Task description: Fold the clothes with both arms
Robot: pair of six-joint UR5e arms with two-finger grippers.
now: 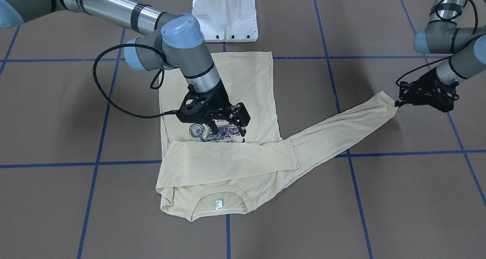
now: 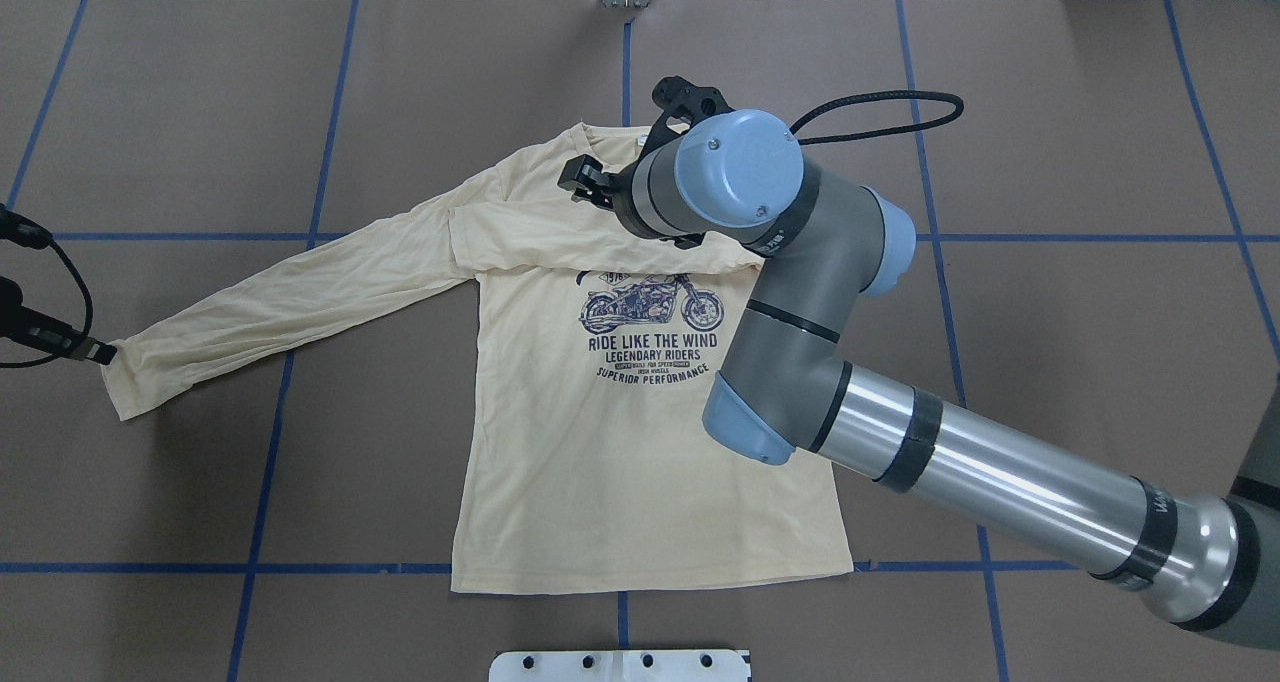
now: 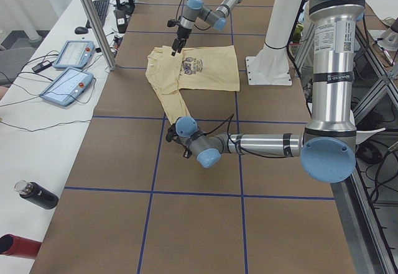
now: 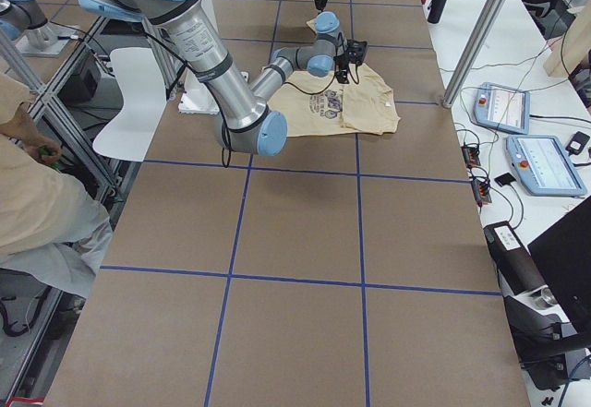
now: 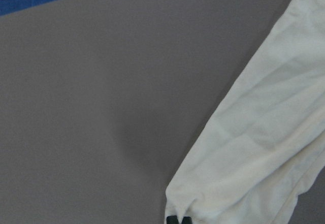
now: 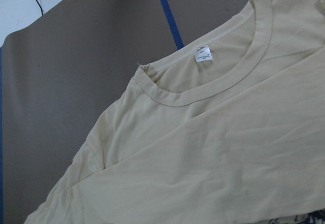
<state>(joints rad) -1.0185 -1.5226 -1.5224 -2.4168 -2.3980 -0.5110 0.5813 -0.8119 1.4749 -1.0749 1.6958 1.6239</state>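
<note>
Seen from overhead, the left gripper sits at the far left edge of the frame, clamped on the cuff of the T-shirt's outstretched sleeve. The wrist view shows the cuff bunched at its fingertips. From there the sleeve runs rightward and slightly up across the brown table, over a blue tape line, to the shoulder.

The shirt's body lies flat and face up in the middle of the frame, collar toward the top and hem toward the bottom, with the navy motorcycle print readable. The other sleeve is folded across the chest, just above the print.

The right gripper hangs over that folded sleeve near the collar. Its jaws are spread apart with nothing between them. Its wrist camera looks down on the ribbed neckline and white label. The right arm stretches off to the lower right corner.
</note>
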